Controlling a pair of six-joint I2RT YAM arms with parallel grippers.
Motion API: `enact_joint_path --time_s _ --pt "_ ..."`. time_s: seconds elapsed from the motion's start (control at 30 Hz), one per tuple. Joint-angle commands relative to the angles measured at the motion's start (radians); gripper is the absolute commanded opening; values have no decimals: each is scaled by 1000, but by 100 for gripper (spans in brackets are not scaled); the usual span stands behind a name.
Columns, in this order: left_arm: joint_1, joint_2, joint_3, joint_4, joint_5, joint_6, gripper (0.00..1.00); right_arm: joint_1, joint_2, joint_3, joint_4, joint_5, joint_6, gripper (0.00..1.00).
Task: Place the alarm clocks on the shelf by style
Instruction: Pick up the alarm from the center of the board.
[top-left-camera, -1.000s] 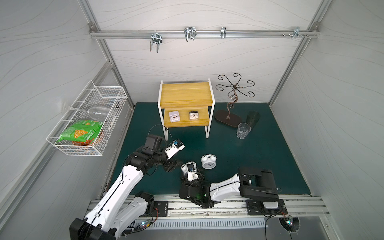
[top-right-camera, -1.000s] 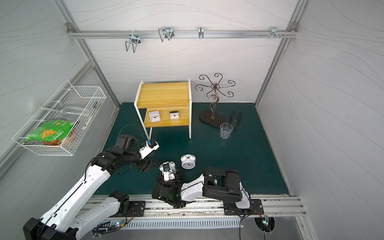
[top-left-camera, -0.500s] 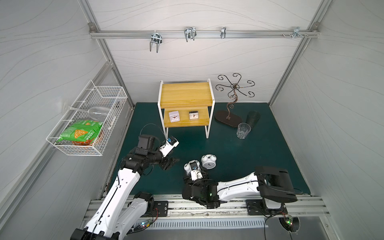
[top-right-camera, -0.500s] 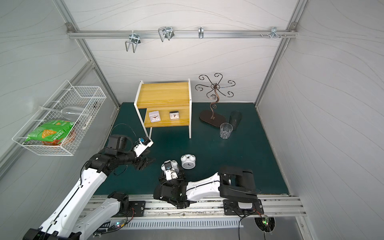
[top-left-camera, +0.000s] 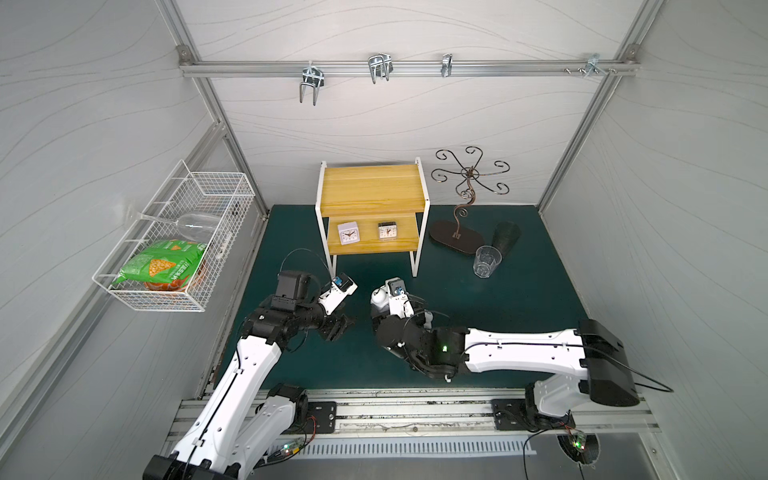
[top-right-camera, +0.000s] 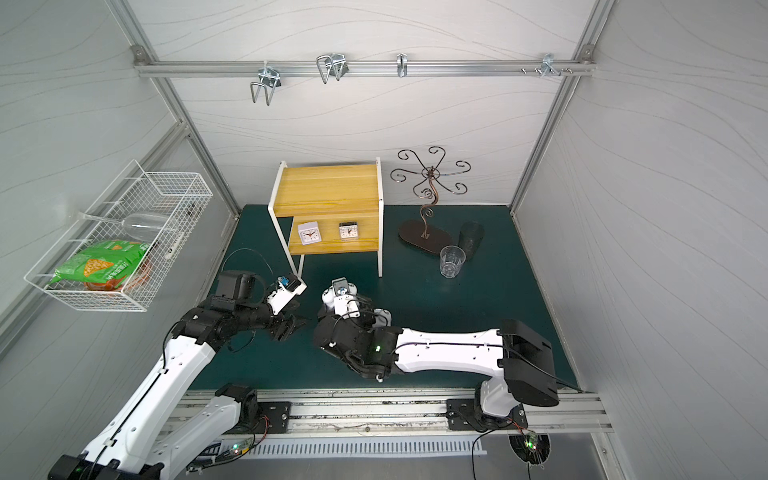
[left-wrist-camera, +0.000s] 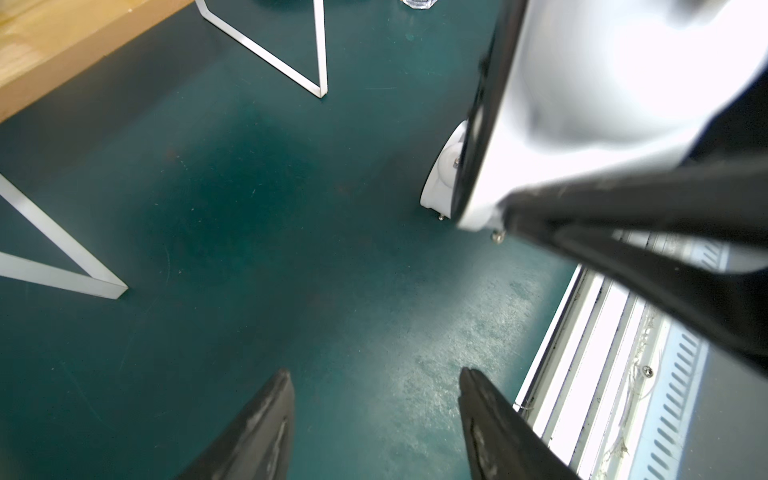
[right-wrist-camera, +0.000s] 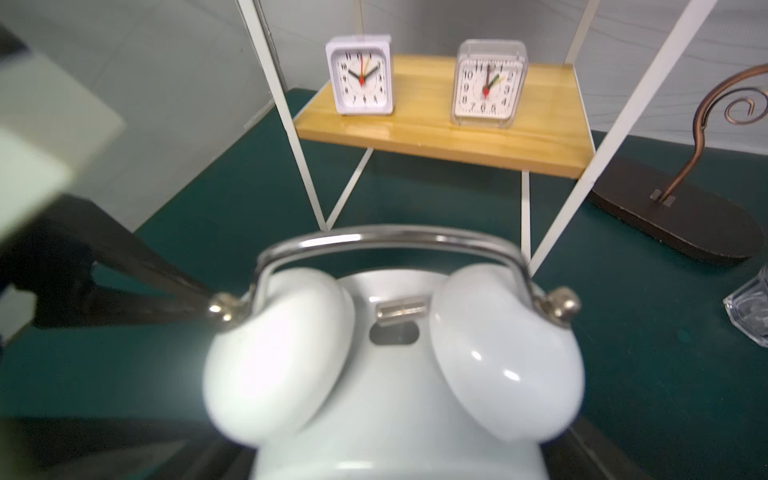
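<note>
You've got white wavy-grained walls (top-left-camera: 395, 120), aluminium framing (top-left-camera: 228, 141), a hook rail (top-left-camera: 498, 68) across the back, and a dark green counter (top-left-camera: 519, 307), evenly lit.

I see a yellow-boarded, white-framed shelf (top-left-camera: 370, 183), a white, chrome-trimmed twin-bell clock (right-wrist-camera: 395, 374), and a dark green mat (top-left-camera: 519, 299).

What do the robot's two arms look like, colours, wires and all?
Both arms, left arm and right arm, are white with chunky black joints and thin black cables looping outside. Each wrist carries a small white camera block. The left gripper has tapered black fingers. A green light glows on the right arm.
</note>
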Motion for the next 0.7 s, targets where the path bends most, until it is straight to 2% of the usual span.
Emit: enact_joint_path --time_s 0.0,0.43,0.67 --pt "7 -1 4 22 17 6 66 -30 -19 121 -124 -27 -49 81" --pt "6 7 7 21 21 8 66 -128 59 436 -187 -54 -225 72" --pt "5 22 3 21 37 8 67 -185 185 699 -299 -65 -245 69"
